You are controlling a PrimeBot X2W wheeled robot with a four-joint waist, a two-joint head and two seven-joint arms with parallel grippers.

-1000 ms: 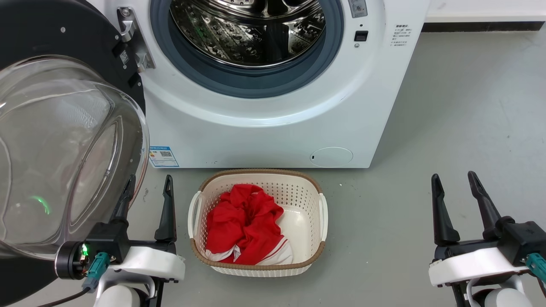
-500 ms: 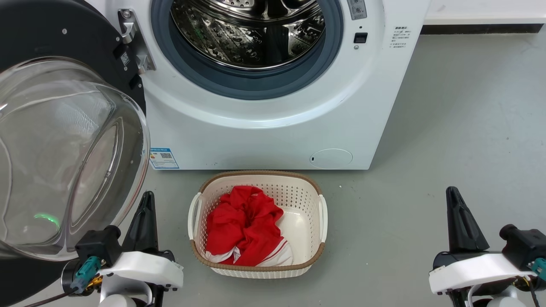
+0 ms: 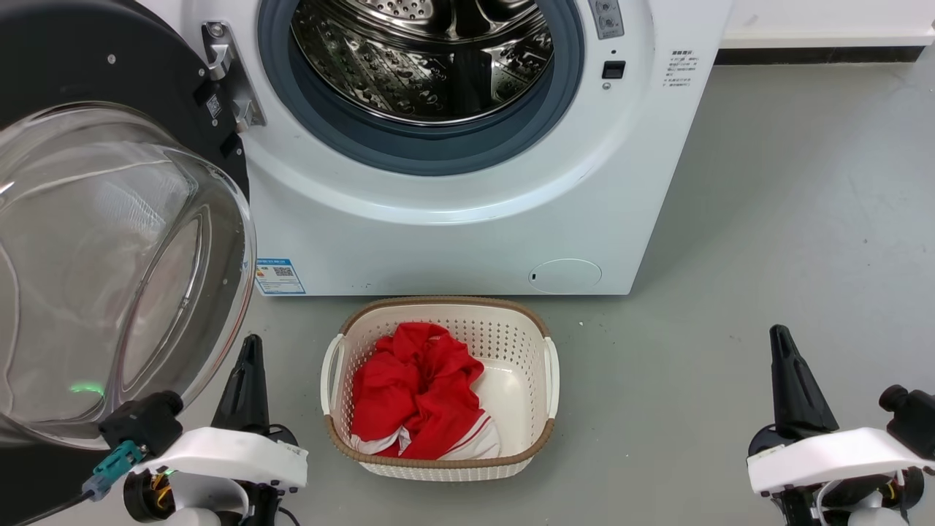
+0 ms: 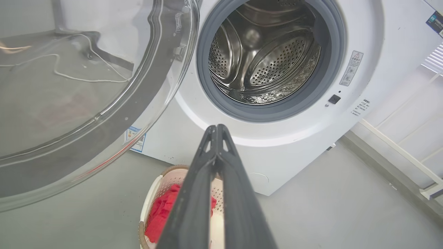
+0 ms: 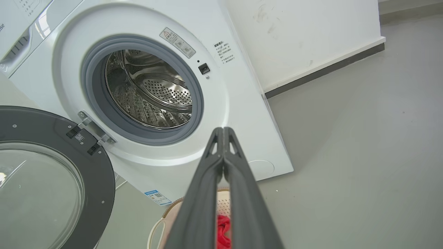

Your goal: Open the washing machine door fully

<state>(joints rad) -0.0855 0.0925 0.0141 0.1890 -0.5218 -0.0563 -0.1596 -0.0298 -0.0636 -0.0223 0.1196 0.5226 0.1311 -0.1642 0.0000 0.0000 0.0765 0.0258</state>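
The washing machine (image 3: pixel 453 219) (image 4: pixel 311 138) (image 5: pixel 238 114) is a white front-loader with its steel drum (image 3: pixel 431 51) exposed. The washing machine door (image 3: pixel 88 241) (image 4: pixel 69 97) (image 5: pixel 45 180) hangs swung out to the left on its hinge (image 3: pixel 223 73), black rim and clear glass bowl facing me. My left gripper (image 3: pixel 250 343) (image 4: pixel 216 128) is shut and empty at the lower left, just right of the glass bowl and apart from it. Low at the right over bare floor is my right gripper (image 3: pixel 779 332) (image 5: pixel 223 129), shut and holding nothing.
A white basket with a brown rim (image 3: pixel 544 351) (image 4: pixel 148 204) (image 5: pixel 155 228) holds red cloth (image 3: pixel 416 387) on the grey floor in front of the machine, between the two grippers. A wall with a dark skirting (image 3: pixel 818 52) runs behind at the right.
Both grippers went from open to shut and drew back toward the bottom of the head view. The door has stayed swung open. The camera shifted slightly.
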